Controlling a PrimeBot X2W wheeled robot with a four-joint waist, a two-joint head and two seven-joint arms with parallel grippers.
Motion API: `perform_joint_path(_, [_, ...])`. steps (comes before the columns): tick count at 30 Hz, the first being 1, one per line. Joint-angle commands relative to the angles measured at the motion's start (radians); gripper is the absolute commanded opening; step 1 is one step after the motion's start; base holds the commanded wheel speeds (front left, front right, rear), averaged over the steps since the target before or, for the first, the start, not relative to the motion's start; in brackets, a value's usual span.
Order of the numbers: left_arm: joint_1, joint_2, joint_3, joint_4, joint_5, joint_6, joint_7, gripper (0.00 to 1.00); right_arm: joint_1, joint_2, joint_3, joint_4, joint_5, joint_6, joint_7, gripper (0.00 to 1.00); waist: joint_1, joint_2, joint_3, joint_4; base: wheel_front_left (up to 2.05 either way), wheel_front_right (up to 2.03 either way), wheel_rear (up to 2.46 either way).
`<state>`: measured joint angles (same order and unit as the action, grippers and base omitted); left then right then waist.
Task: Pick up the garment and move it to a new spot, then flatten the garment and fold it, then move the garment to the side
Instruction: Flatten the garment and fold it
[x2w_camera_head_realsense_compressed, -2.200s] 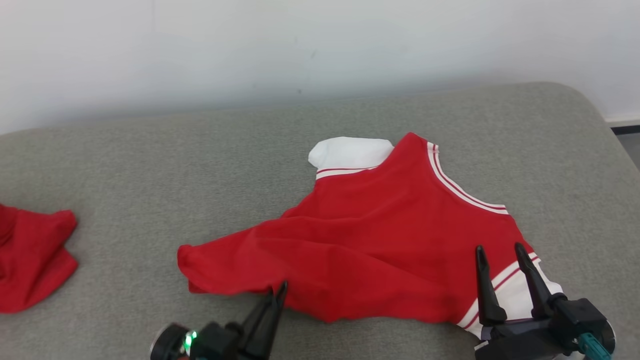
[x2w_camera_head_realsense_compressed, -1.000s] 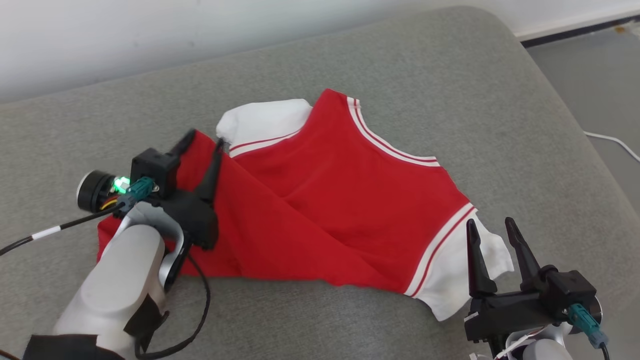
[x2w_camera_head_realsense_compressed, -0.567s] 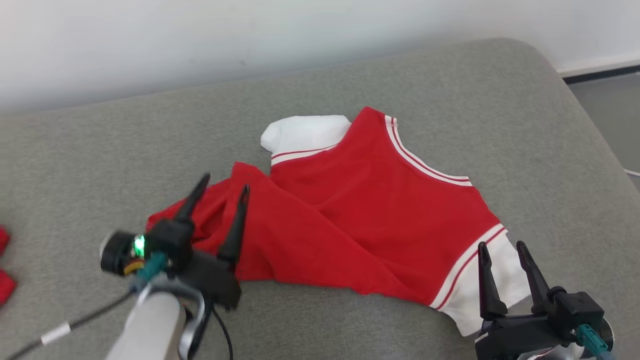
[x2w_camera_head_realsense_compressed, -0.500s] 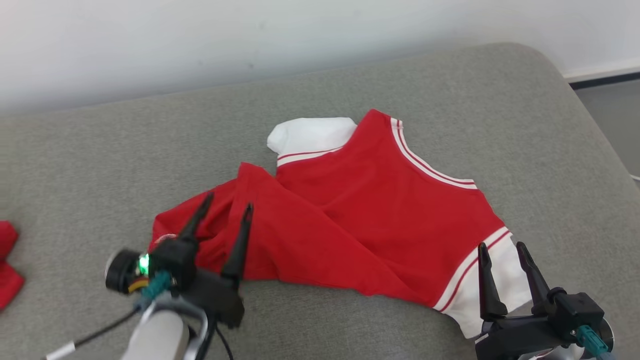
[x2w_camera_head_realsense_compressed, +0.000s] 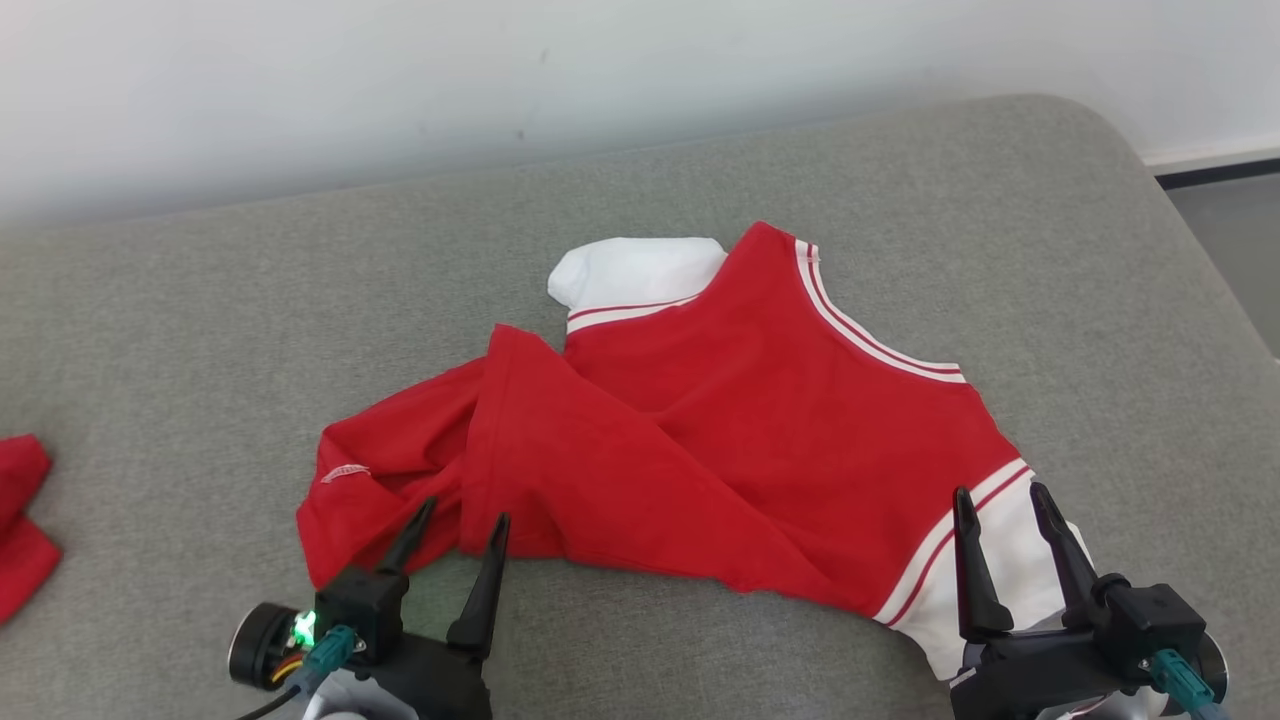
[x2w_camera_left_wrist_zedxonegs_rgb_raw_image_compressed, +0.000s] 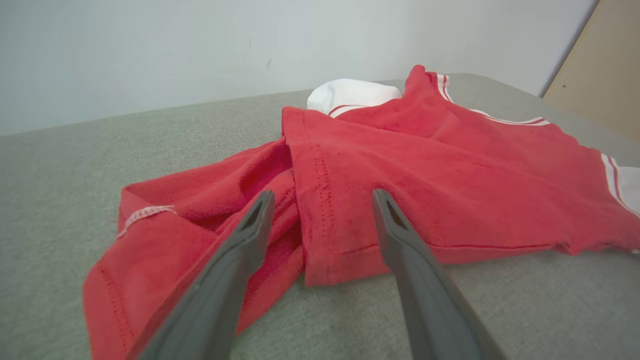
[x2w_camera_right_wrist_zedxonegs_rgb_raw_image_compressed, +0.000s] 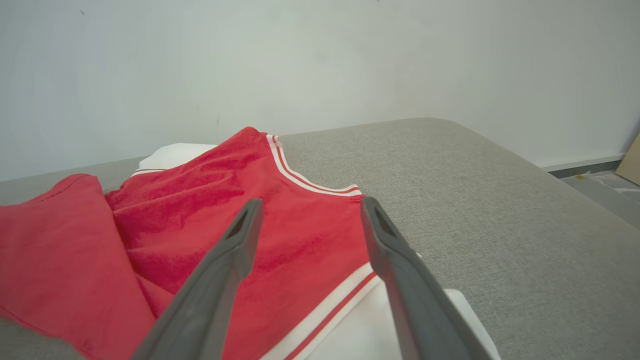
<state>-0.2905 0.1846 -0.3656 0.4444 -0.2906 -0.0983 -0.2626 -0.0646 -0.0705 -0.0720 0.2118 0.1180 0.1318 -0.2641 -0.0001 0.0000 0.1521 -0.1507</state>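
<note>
We see the garment (x2w_camera_head_realsense_compressed: 760, 430), red with white sleeves and striped trim, lying crumpled on a gray cushion (x2w_camera_head_realsense_compressed: 250, 300), from the middle out toward the near right corner. From the head, one sleeve (x2w_camera_head_realsense_compressed: 630, 270) points to the far edge and the other (x2w_camera_head_realsense_compressed: 1000, 590) lies at the near edge. A red flap (x2w_camera_head_realsense_compressed: 560, 450) is folded over the garment's left part. Our left hand (x2w_camera_head_realsense_compressed: 466, 510) sits at the near edge with its fingers spread and nothing between them, tips over the garment's near left hem. Its wrist view brings that hand (x2w_camera_left_wrist_zedxonegs_rgb_raw_image_compressed: 322, 194) close. There the fingers frame the flap's stitched corner, and we cannot tell whether they touch the fabric. That view also shows a tan board (x2w_camera_left_wrist_zedxonegs_rgb_raw_image_compressed: 595, 70) at the right. Our right hand (x2w_camera_head_realsense_compressed: 998, 490) is released too and holds nothing, its fingers over the near sleeve. In its wrist view that hand (x2w_camera_right_wrist_zedxonegs_rgb_raw_image_compressed: 310, 200) looks across the striped collar (x2w_camera_right_wrist_zedxonegs_rgb_raw_image_compressed: 300, 177) to the wall (x2w_camera_right_wrist_zedxonegs_rgb_raw_image_compressed: 320, 60) and a strip of floor (x2w_camera_right_wrist_zedxonegs_rgb_raw_image_compressed: 600, 185). The head view also shows another red cloth (x2w_camera_head_realsense_compressed: 20, 530) at the cushion's left edge, well apart from the garment.
</note>
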Motion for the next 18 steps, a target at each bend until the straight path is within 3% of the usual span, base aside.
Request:
perform_joint_path(1, [0.002, -0.003, 0.009, 0.015, -0.004, -0.006, -0.003, 1.0, -0.006, -0.004, 0.001, 0.001, 0.003, -0.002, 0.0, 1.0, 0.0001, 0.0, 0.008, -0.009, 0.0, 0.0, 0.0])
perform_joint_path(9, [-0.029, -0.009, 0.017, 0.11, -0.006, -0.018, -0.003, 1.0, -0.016, -0.002, -0.002, -0.005, 0.009, -0.002, 0.0, 1.0, 0.0001, 0.0, 0.034, -0.036, 0.0, 0.0, 0.0])
perform_joint_path(10, [-0.03, -0.012, 0.019, 0.117, -0.012, -0.02, -0.003, 0.45, -0.016, -0.002, -0.004, -0.007, 0.009, -0.002, 0.0, 1.0, 0.0001, 0.0, 0.035, -0.037, 0.0, 0.0, 0.0])
perform_joint_path(12, [-0.038, -0.013, 0.017, 0.124, -0.01, -0.025, -0.003, 0.0, -0.013, -0.001, -0.007, -0.008, 0.008, -0.002, 0.0, 1.0, 0.0001, 0.0, 0.035, -0.037, 0.0, 0.0, 0.0])
perform_joint_path(18, [-0.017, -0.022, 0.033, 0.057, 0.009, -0.027, -0.003, 0.0, 0.008, 0.003, -0.018, -0.007, -0.005, -0.002, 0.0, 1.0, 0.0001, 0.0, 0.003, -0.011, 0.0, 0.0, 0.0])
